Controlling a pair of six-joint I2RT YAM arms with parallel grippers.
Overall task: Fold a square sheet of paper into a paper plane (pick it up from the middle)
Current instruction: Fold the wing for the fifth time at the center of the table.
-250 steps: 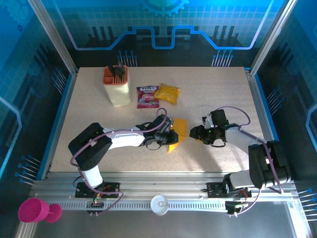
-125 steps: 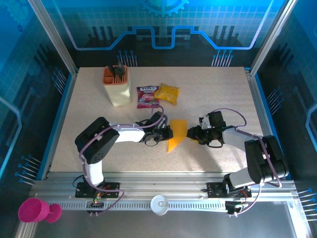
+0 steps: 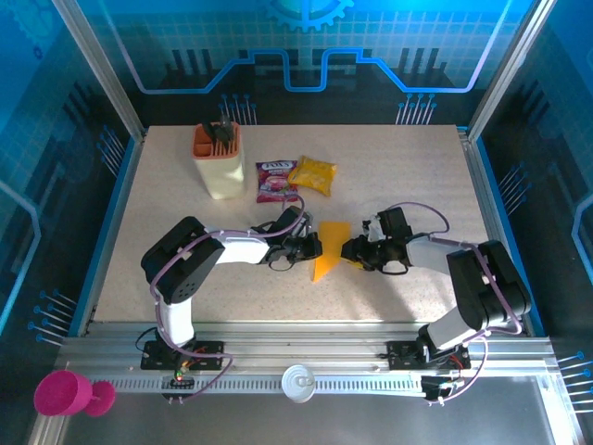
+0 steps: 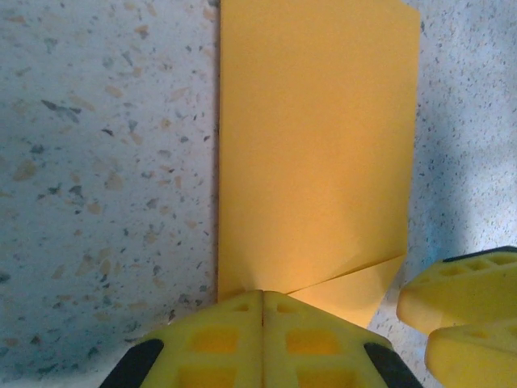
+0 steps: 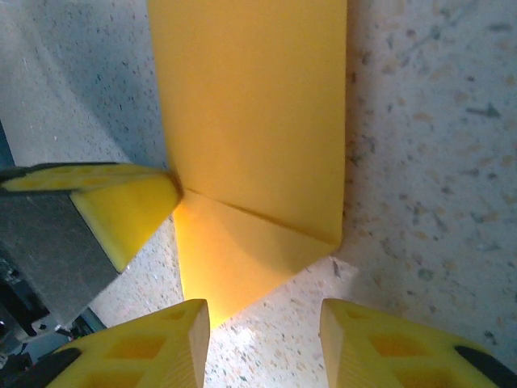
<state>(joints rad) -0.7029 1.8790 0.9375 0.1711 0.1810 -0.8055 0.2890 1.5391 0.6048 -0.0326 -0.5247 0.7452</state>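
Lying folded, paper point(image 3: 334, 243), open table point(image 3: 408, 171) beyond

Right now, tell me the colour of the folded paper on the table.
The paper is plain orange-yellow, no print; clearest in the left wrist view.

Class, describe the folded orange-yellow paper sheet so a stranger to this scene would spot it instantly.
On the speckled beige table, look near the middle, between the left tool and right tool. There lies the flat folded orange-yellow paper sheet. Unlike the crinkly glossy yellow snack bag further back, it is matte, plain and sharply creased.
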